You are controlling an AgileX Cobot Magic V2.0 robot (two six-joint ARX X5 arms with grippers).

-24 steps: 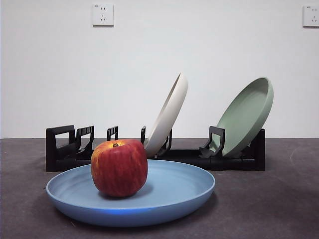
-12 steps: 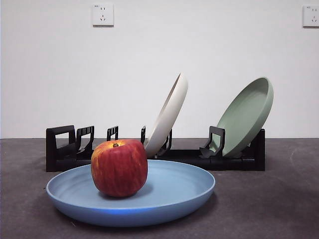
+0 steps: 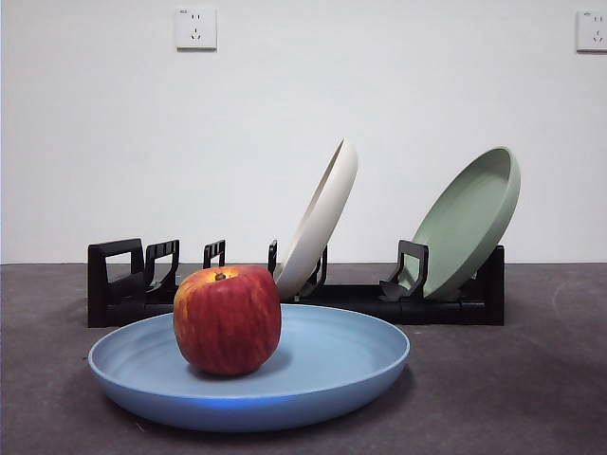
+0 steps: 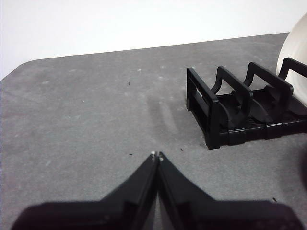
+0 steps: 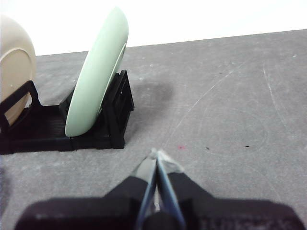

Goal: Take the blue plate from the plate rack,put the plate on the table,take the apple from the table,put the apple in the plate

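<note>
Sitting red apple [image 3: 227, 319], blue plate [image 3: 341, 365]

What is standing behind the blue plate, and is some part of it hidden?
Behind the blue plate stands the plate rack, holding a cream plate and a green plate, both leaning. The apple in the plate covers part of the rack's middle.
</note>
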